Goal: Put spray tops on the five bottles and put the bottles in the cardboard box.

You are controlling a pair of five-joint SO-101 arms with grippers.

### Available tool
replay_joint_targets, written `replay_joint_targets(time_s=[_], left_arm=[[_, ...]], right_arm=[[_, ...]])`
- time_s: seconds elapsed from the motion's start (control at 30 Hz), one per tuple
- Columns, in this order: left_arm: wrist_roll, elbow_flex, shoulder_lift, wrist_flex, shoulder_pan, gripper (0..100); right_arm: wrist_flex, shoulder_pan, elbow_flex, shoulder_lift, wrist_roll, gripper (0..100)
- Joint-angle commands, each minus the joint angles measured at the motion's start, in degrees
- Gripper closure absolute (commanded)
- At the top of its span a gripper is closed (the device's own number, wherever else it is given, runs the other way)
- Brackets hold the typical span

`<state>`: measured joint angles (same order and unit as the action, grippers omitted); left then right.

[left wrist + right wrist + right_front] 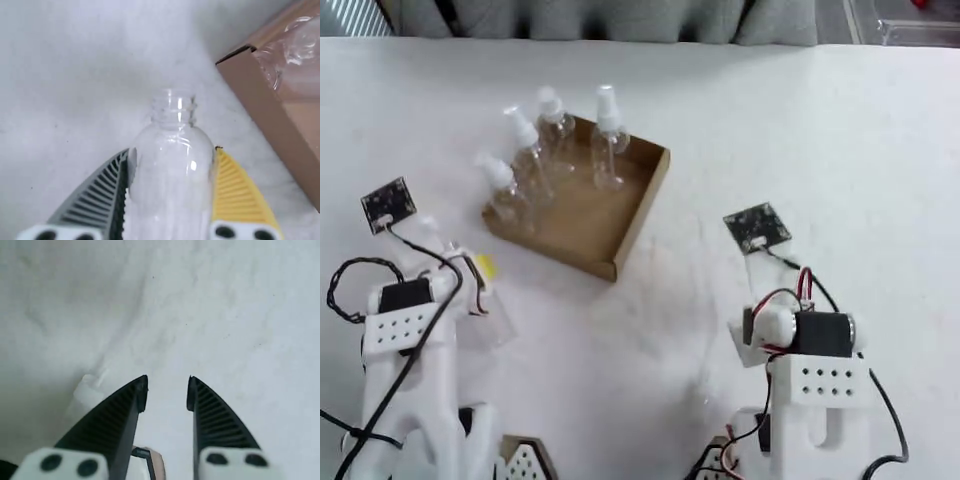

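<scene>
Left gripper (172, 152) holds bottle (170, 180), likely upright

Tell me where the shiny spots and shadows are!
Left wrist view: glints on the clear bottle in the left gripper. Right wrist view: a dim shadow on the table beside the right gripper. High view: soft, even light over the cardboard box.

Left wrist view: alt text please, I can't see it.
A clear bottle, neck bare with no spray top, sits clamped between the jaws of the left gripper. The white table and a cardboard box corner lie beyond.
</scene>
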<state>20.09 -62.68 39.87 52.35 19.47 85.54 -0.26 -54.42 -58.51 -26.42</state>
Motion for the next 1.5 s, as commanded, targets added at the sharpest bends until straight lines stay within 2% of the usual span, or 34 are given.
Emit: replay_joint_targets(time_s=[0.0,0.1,0.23,0.37,0.6,0.83,1.1,1.33,1.47], left_arm=[[-0.62,0.62,2.42,-1.67,0.40,98],[-0.62,0.44,2.33,-2.81,0.40,98],[-0.62,0.44,2.33,-2.81,0.40,98],[-0.62,0.35,2.24,-2.81,0.48,98],[-0.62,0.35,2.33,-2.90,0.66,98],[-0.62,0.70,2.33,-2.99,0.57,98],[-0.62,0.44,2.24,-4.92,0.48,98],[-0.62,0.53,2.33,-4.92,0.48,98],[-0.62,0.53,2.33,-4.92,-0.13,98]], right_arm=[[0.66,-3.30,0.26,0.66,-9.58,89.7],[4.53,-6.37,-1.41,1.71,-23.38,89.8],[5.41,-6.99,-1.58,1.71,-42.73,89.8],[12.62,-7.43,-1.58,2.33,-59.16,89.6],[12.88,-9.01,-3.96,2.33,-70.51,89.2],[11.30,-19.38,-8.35,2.33,-70.95,81.7],[2.33,-32.22,-17.49,2.33,-67.96,79.4],[-6.20,-33.71,-24.79,2.42,-67.52,79.4],[-2.95,-33.45,-22.15,2.24,-68.48,79.6]])
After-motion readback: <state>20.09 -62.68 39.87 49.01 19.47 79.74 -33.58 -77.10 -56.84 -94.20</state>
